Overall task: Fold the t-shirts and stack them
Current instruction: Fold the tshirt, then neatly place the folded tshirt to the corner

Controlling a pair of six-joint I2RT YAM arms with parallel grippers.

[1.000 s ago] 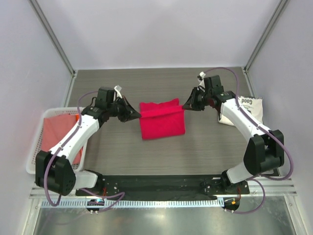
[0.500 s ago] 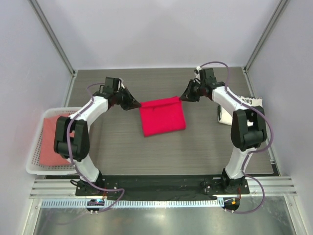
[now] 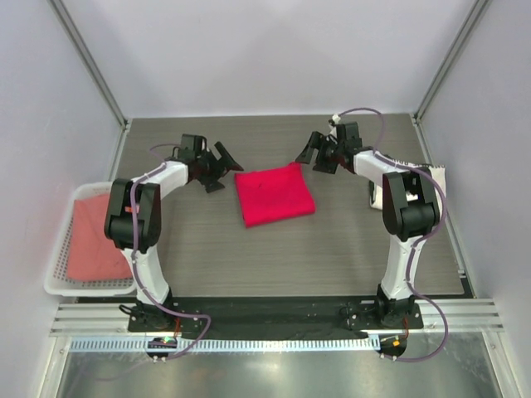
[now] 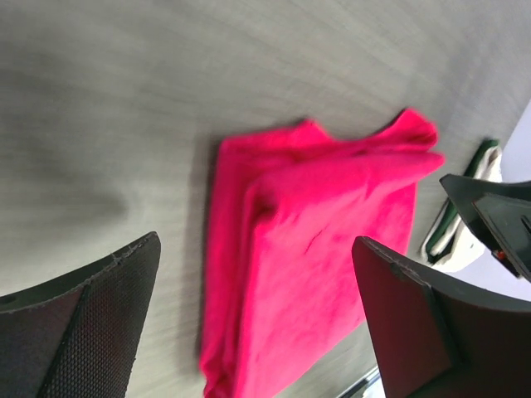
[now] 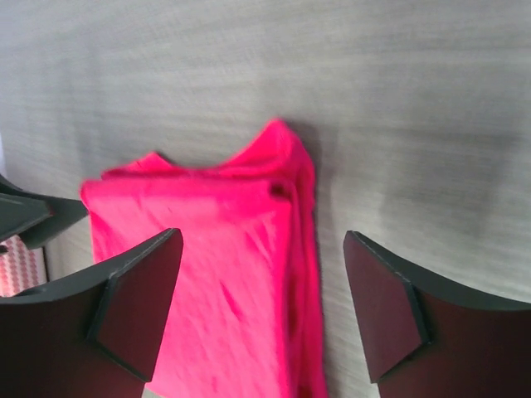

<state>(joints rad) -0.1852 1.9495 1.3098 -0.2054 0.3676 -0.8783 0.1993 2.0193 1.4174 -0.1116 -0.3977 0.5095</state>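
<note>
A bright crimson-pink t-shirt (image 3: pixel 274 193) lies folded into a rough square on the grey table. My left gripper (image 3: pixel 220 166) hovers open just off its far left corner. My right gripper (image 3: pixel 311 155) hovers open off the far right corner. In the left wrist view the pink shirt (image 4: pixel 315 249) lies beyond the wide-apart fingers (image 4: pixel 83 332), which hold nothing. The right wrist view has the shirt (image 5: pixel 216 274) under my open gripper (image 5: pixel 263 239), not gripped. A cream t-shirt (image 3: pixel 433 172) with black print lies at the right, partly hidden by the right arm.
A white lattice basket (image 3: pixel 56 253) stands at the table's left edge with a dull red cloth (image 3: pixel 95 240) inside. Grey walls and metal posts close in the back and sides. Both arm bases sit on the black rail (image 3: pixel 274 311) at the near edge.
Both grippers were shut on the pink shirt's far corners; they have let go, opened wide and drawn back outward. The shirt's far edge is still rumpled and raised.
</note>
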